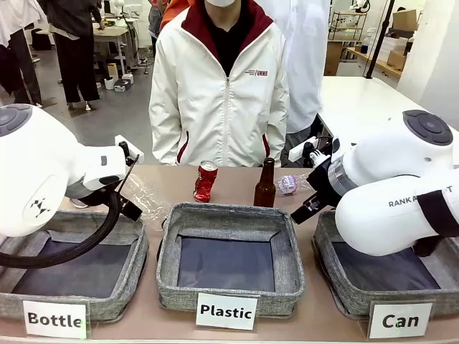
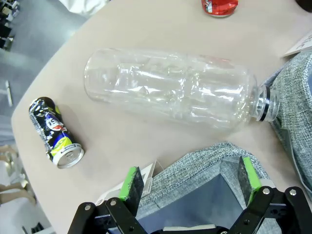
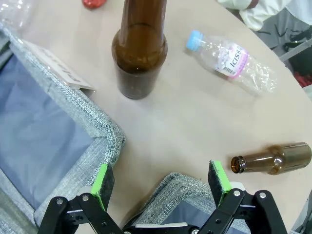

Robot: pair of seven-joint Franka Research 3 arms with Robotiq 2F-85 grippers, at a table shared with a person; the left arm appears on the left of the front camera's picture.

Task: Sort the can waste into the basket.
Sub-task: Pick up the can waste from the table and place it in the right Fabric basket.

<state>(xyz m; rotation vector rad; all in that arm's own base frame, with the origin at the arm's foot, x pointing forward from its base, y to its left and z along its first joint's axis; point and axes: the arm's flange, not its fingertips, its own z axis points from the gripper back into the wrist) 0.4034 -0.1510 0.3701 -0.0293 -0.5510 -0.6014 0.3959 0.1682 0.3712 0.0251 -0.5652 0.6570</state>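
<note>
Two crushed cans wait on the table, neither in the Can basket [image 1: 343, 297], which sits at the robot's right, well apart from both. The red can [image 1: 206, 180] stands upright just behind the Plastic basket [image 1: 229, 215], beside an upright brown glass bottle [image 1: 265, 186]. The dark printed can [image 2: 54, 132] lies on its side near the table's edge, apart from a large clear plastic bottle [image 2: 170, 92]. Both cans look light, thin-walled and smooth, so they probably dent under a hard squeeze and may slip from the pads. The lying one could also roll if nudged. A hold across the middle of the body seems safest, over the crumpled waist of the red can and square across the barrel of the dark one. The left gripper [image 2: 189, 178] has its green pads spread wide with nothing between them, and it hangs over the corner of a grey basket without touching either can. The right gripper [image 3: 160, 179] is likewise spread and empty, poised over the gap between two basket corners, with the brown bottle ahead of it.
</note>
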